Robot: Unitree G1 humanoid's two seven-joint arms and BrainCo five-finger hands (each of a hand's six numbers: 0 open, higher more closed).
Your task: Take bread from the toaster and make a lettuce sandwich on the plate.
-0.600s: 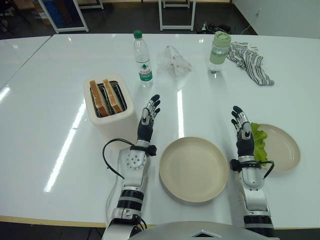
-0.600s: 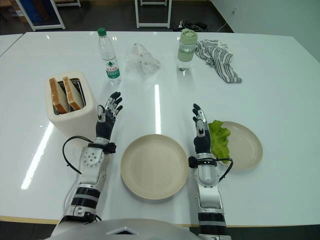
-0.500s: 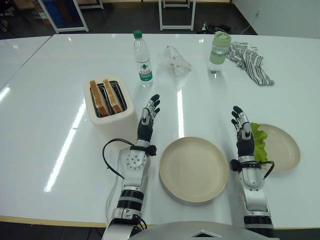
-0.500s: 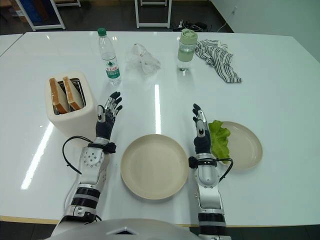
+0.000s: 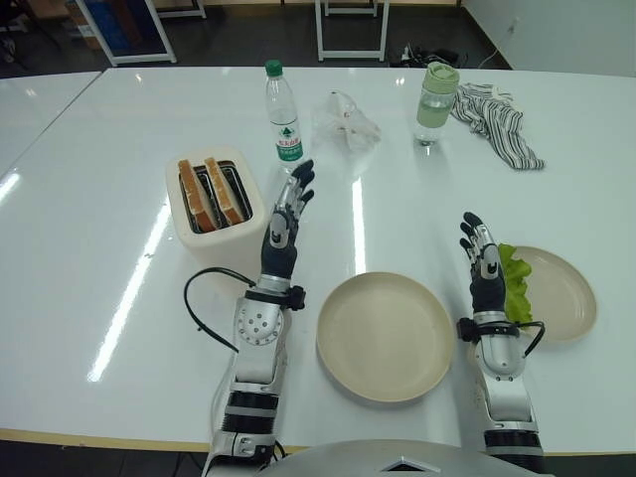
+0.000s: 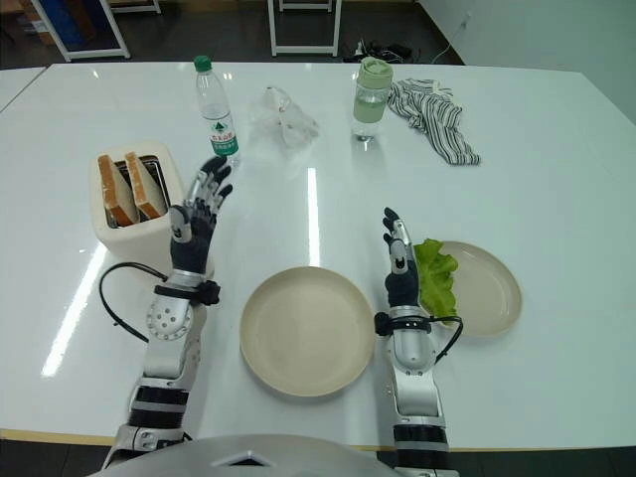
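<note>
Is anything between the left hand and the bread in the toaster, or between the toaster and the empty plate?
Nothing visible. The left hand is open just right of the toaster, with both bread slices standing clear in the slots. Only bare table lies between toaster and empty plate.

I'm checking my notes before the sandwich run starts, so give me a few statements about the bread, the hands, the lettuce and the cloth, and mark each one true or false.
1. Two bread slices stand in the toaster. True.
2. The left hand grips a slice. False: its fingers are spread and hold nothing; it is beside the toaster.
3. The lettuce lies on the middle plate. False: it lies on the right plate, at its left edge.
4. The right hand holds nothing. True.
5. The striped cloth lies next to the toaster. False: it lies at the far right of the table, by the green bottle.
</note>
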